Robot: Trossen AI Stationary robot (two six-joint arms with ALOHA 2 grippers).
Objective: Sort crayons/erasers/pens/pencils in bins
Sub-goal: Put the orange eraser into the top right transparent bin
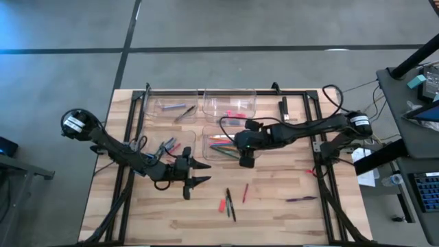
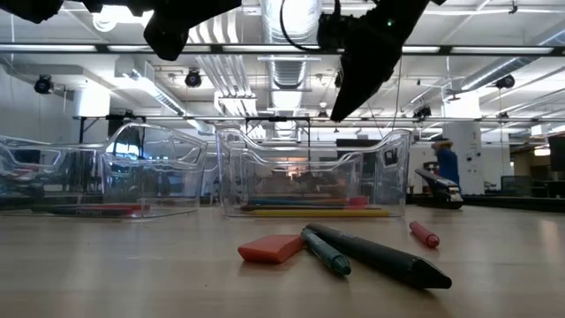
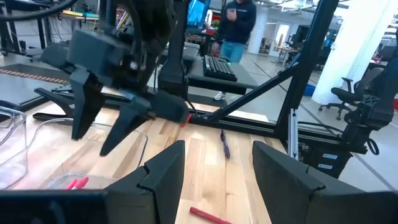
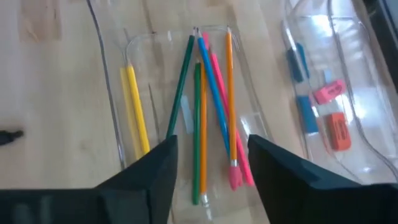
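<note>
Four clear bins sit in a two-by-two block. The far left bin (image 1: 175, 107) holds dark pens, the far right bin (image 1: 230, 105) erasers (image 4: 329, 115), the near left bin (image 1: 171, 144) short sticks, and the near right bin (image 1: 221, 146) bright pencils (image 4: 208, 106). My right gripper (image 1: 247, 160) hovers open above the pencil bin's right end, holding nothing. My left gripper (image 1: 202, 173) is open above bare table near the bins. Loose on the table lie a red-orange eraser (image 2: 272, 248), two dark pens (image 1: 230, 204), a red crayon (image 1: 245, 193) and a purple pen (image 1: 302, 199).
A black frame (image 1: 130, 137) runs round the table. A thick black bar (image 1: 283, 108) lies on it at the far right. Bare wood lies toward the near edge. A desk with equipment (image 1: 418, 96) stands off to the right, and a person (image 3: 239, 25) shows in the room beyond.
</note>
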